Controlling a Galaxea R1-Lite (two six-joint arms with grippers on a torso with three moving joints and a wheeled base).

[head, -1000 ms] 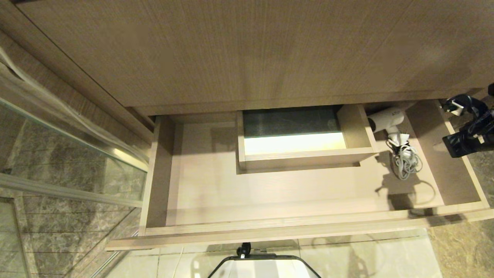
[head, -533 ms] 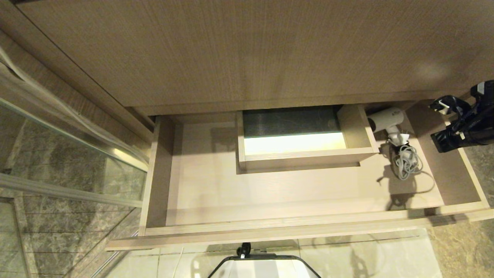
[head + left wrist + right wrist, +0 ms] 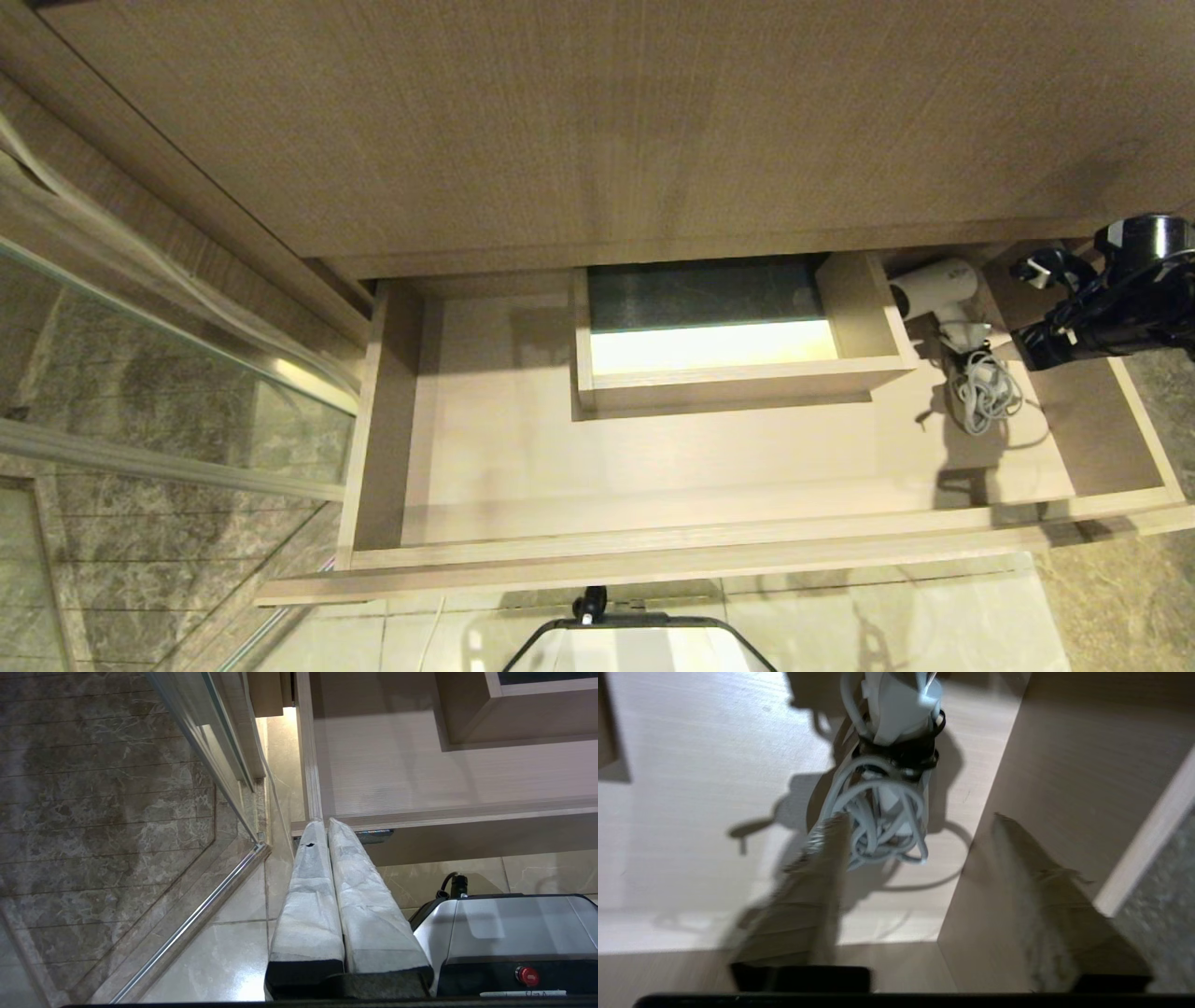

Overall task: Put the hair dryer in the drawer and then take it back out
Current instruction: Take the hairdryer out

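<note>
Inside open drawer [image 3: 485,448], hair dryer [image 3: 934,285], right end effector [image 3: 915,835] open above cord.

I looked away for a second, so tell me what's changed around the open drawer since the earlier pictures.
The right gripper has moved in from the right edge toward the small white plastic hair dryer, and now hangs over the wide light-wood drawer with fingers apart, holding nothing. The hair dryer and its bundled white cord lie where they were; the drawer stays open.

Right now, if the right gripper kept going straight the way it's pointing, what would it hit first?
Probably the bundled cord of the hair dryer: the open right gripper points at it, one finger already alongside. Depth is unclear.
</note>
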